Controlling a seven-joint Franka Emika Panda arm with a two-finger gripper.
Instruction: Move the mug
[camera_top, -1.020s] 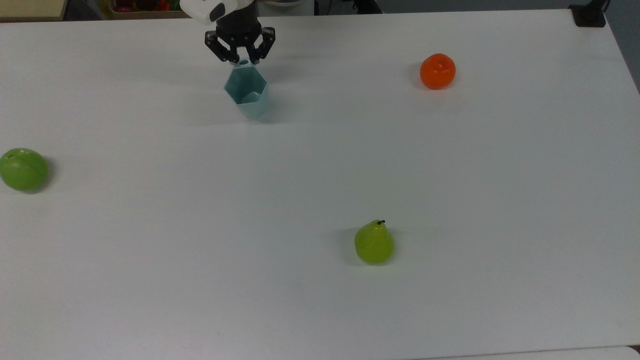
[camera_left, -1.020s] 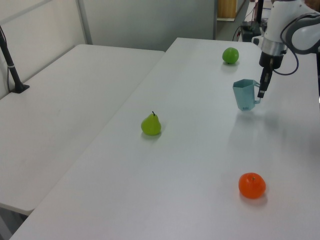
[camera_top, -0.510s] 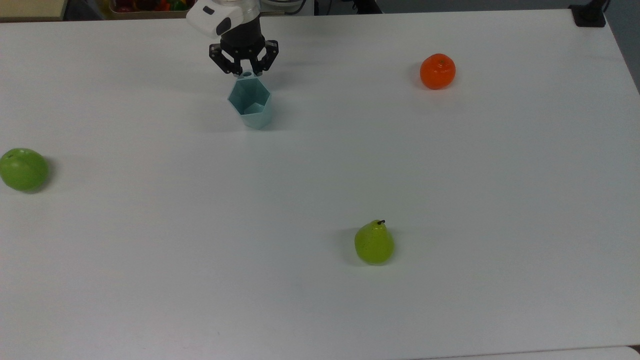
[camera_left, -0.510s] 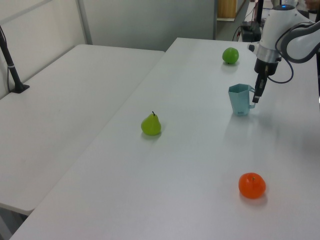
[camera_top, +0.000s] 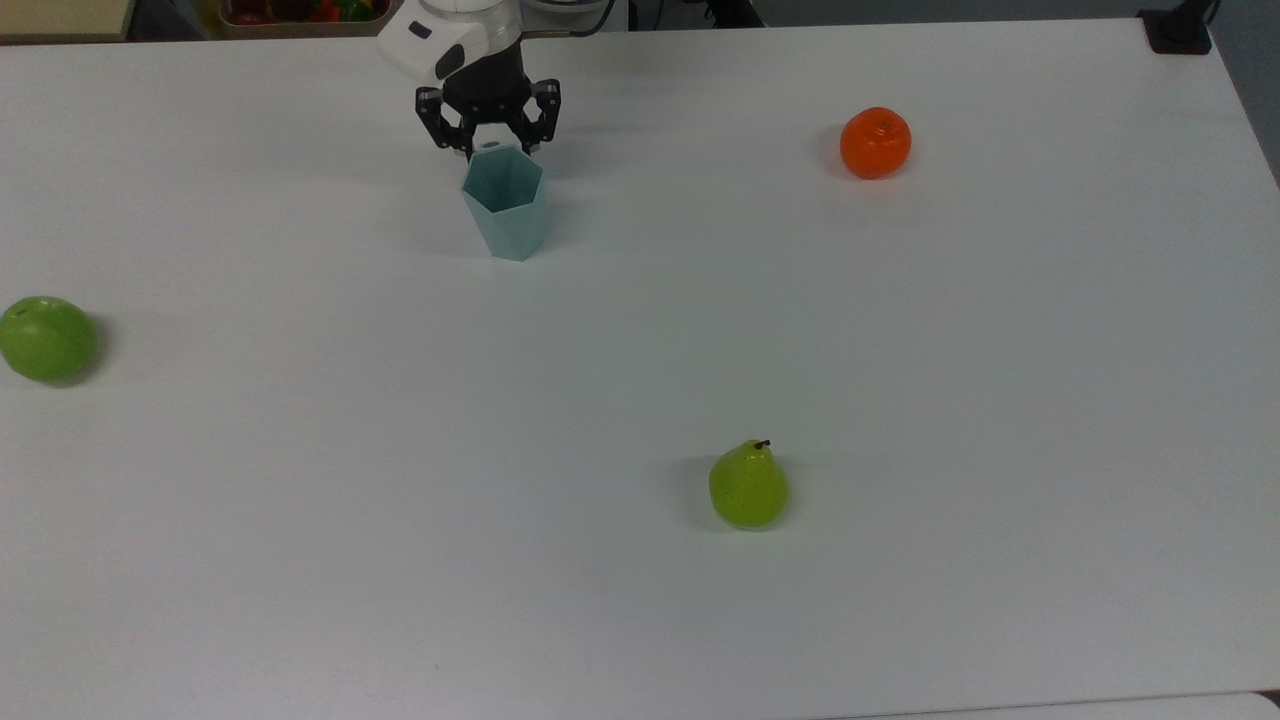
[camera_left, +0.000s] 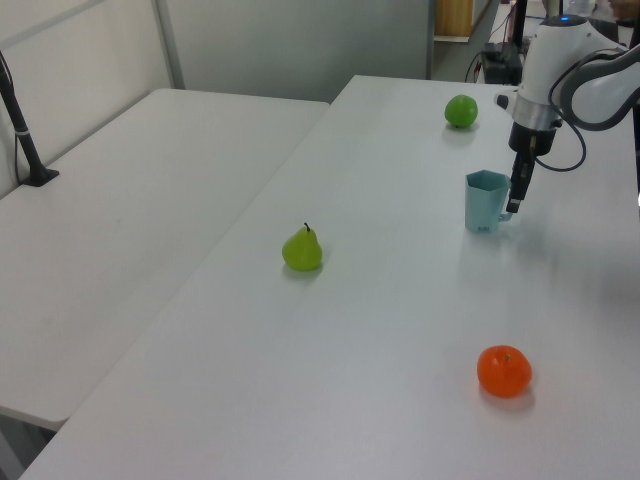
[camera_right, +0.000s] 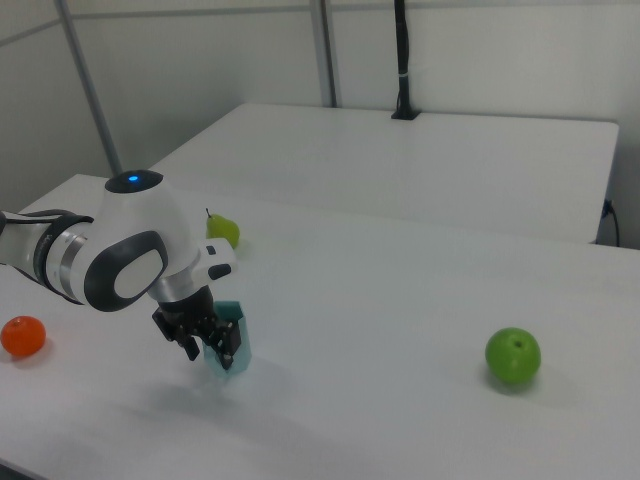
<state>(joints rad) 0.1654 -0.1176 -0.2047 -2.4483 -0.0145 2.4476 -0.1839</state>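
Your gripper (camera_top: 489, 146) stood at the far rim of the mug (camera_top: 506, 205) in the top view, its black fingers opening around the mug's handle tab, which the rim largely hid from that camera. You would have seen this better in the left view: there the gripper (camera_left: 514, 204) came down the mug's (camera_left: 485, 201) right side, and the fingers were at the small tab just beside the cup wall. In the right view the white arm (camera_right: 125, 248) covered part of the mug (camera_right: 233, 341), and the gripper (camera_right: 213, 348) sat against its near face, so the tab itself could not be made out.

The mug stood upright on the white table (camera_top: 640, 600), its hexagonal mouth facing up.

Taking the mug as your reference in the top view:
- The orange (camera_top: 875, 142) lay well apart to its right.
- The green apple (camera_top: 44, 338) lay well apart to its left and nearer the camera.
- The pear (camera_top: 748, 486) stood well apart, nearer the camera and to the right.

A second white table (camera_left: 120, 220) beside the first showed in the left view.
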